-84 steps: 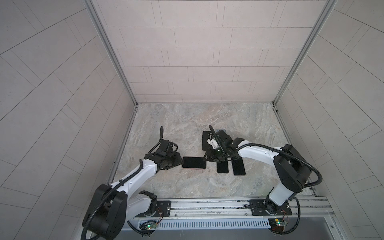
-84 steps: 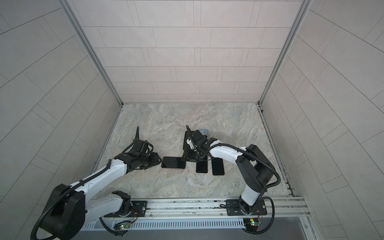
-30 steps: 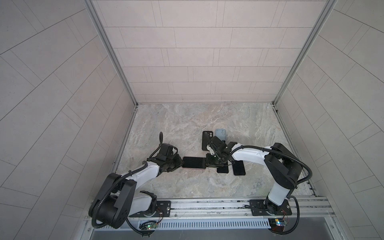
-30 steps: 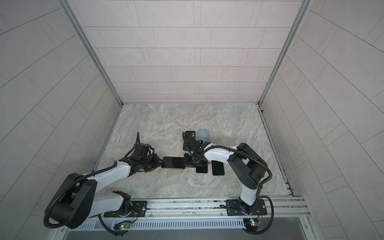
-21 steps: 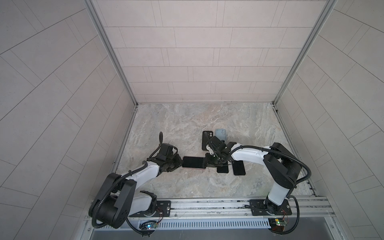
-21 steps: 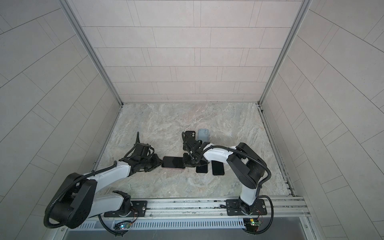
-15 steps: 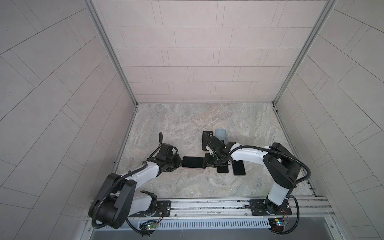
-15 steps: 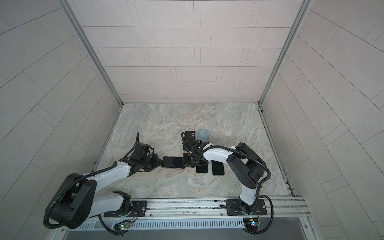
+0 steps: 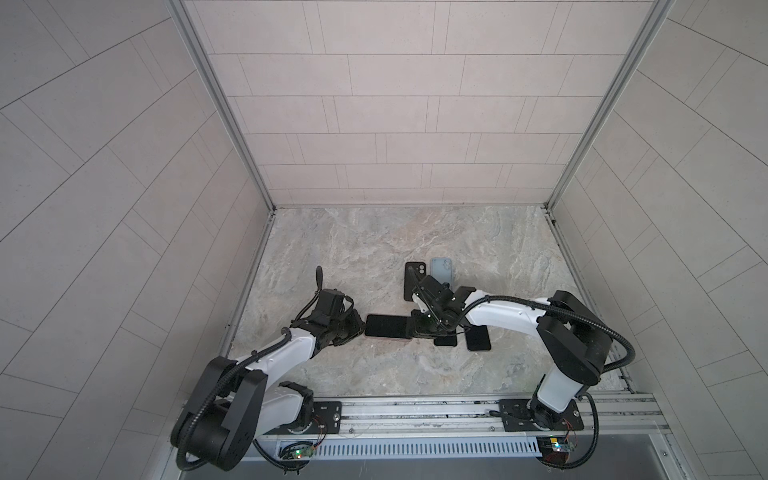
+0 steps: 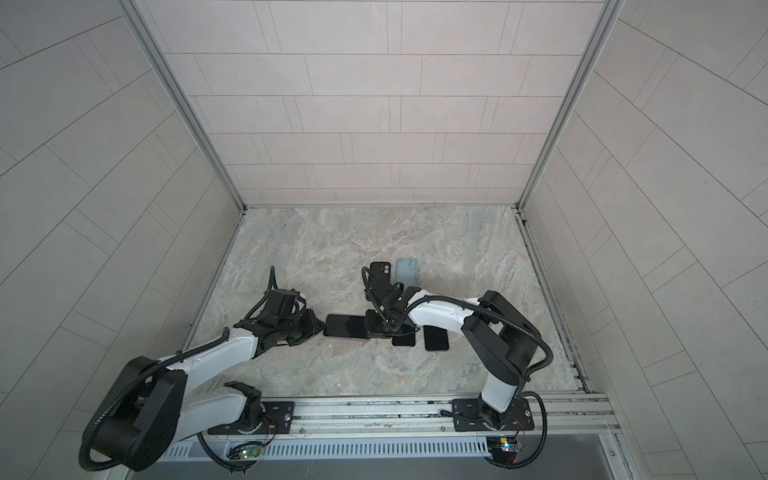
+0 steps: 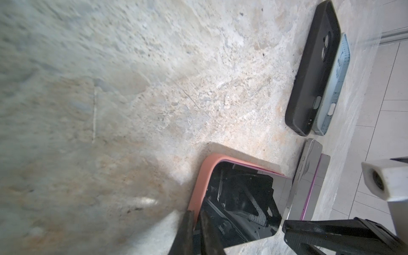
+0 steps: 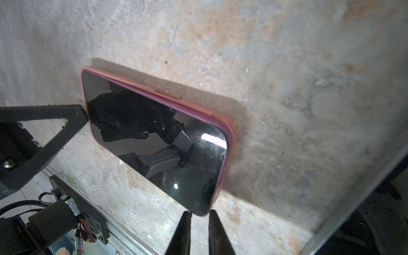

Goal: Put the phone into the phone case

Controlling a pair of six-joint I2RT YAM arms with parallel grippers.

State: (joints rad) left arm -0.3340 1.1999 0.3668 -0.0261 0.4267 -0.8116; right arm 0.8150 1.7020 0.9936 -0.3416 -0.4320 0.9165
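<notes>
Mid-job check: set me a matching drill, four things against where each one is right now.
1 phone
2 black case
3 blue case
4 left hand

A right one of the two back cases
B left one of the two back cases
C in the pink case, screen up
D on the pink case's short end, left in a top view

Pairs: 1-C, 2-B, 3-A, 4-D

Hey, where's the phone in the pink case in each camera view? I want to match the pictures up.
Top view: phone in the pink case lies flat, mid-front on the marble table.
Top view: same spot.
Left wrist: screen up, just ahead of the left gripper.
Right wrist: fills the picture's middle, ahead of the right gripper.
Shared landmark: the left gripper at one short end.
</notes>
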